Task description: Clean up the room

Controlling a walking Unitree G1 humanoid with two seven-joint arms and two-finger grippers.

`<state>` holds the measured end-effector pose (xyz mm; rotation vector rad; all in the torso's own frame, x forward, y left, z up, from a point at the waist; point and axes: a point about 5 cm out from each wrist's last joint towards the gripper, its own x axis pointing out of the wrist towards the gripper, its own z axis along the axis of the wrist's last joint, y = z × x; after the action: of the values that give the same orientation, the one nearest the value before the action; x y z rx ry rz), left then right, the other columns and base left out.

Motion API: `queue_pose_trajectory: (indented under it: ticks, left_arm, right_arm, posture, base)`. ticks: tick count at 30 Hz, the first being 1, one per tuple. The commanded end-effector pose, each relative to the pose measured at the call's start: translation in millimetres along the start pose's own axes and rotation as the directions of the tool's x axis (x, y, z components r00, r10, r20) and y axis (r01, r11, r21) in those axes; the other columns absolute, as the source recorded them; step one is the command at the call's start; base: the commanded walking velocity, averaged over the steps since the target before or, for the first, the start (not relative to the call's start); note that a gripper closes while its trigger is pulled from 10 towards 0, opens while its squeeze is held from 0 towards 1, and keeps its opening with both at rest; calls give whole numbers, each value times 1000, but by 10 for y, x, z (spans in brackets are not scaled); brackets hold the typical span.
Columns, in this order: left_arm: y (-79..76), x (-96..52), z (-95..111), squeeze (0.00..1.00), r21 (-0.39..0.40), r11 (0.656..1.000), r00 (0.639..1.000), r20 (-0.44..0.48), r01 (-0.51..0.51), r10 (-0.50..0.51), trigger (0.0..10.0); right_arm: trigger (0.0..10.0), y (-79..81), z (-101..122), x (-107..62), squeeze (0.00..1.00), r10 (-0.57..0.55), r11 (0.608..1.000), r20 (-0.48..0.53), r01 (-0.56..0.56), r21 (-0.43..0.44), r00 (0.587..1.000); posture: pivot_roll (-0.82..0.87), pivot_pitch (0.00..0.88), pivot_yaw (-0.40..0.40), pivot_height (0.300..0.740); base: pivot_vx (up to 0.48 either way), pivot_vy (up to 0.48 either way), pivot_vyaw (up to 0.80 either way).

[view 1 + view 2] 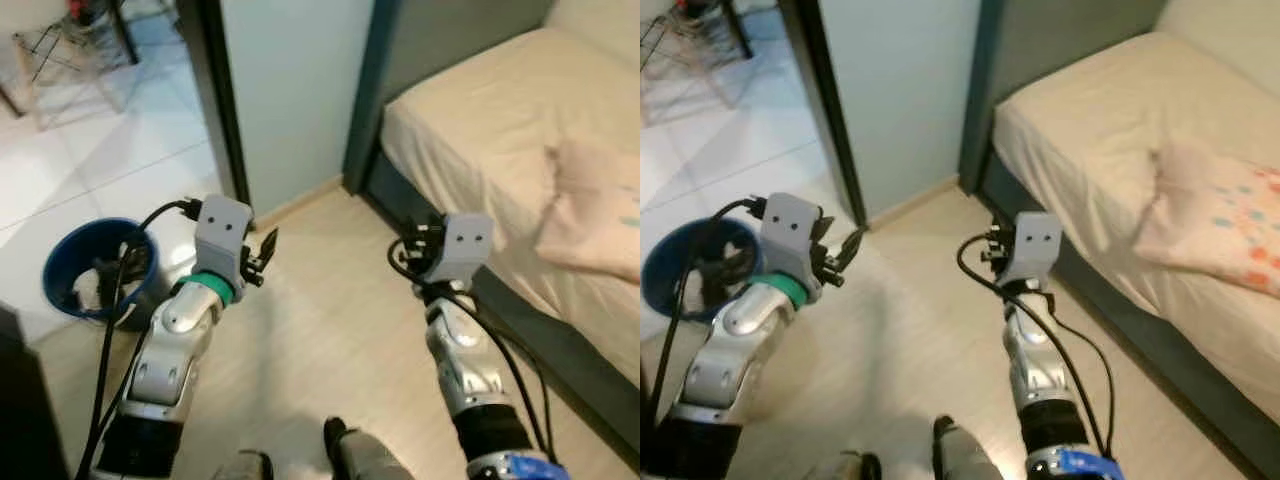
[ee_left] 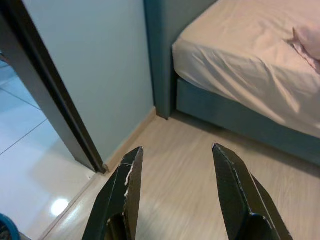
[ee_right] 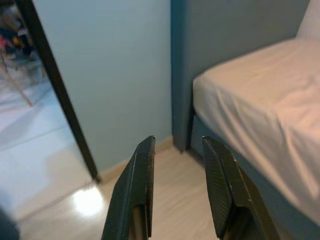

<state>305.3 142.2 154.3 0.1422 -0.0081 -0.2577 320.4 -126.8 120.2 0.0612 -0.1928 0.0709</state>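
My left gripper [image 2: 175, 170] is open and holds nothing; in the eye views it [image 1: 262, 255] hangs over the wooden floor near the dark door frame [image 1: 215, 95]. My right gripper [image 3: 177, 170] is also open and bare, held up [image 1: 412, 250] beside the bed's teal base [image 1: 560, 350]. A blue bucket [image 1: 95, 270] with dark and pale items inside stands at my left on the white tiles. A pink pillow [image 1: 1215, 225] with coloured dots lies on the bed's cream sheet [image 1: 470, 120].
A pale wall panel [image 1: 295, 90] and a teal post [image 1: 365, 90] stand ahead between doorway and bed. A wire rack [image 1: 65, 50] stands far off on the tiles. My feet [image 1: 340, 450] show at the bottom. Bare wooden floor [image 1: 330, 320] lies between the arms.
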Motion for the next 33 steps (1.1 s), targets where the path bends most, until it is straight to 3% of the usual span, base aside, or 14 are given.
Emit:
queue_pose_trajectory:
  ticks: [1, 33]
  left_arm:
    - [-29, -13, -60, 0, -5, 1000, 1000, -21, 6, -6, 10000]
    - [-57, 19, -60, 0, -11, 1000, 1000, -12, 17, -17, 10000]
  right_arm:
    - [10000, -24, -63, -46, 0, -2, 1000, -28, 2, 0, 1000]
    - [10000, -24, -23, -28, 0, 17, 1000, -15, -17, 3, 1000]
  posture:
    - [14, 141, 40, 740]
    - [7, 128, 36, 740]
  base:
    - [0, 0, -800]
    - [0, 0, -800]
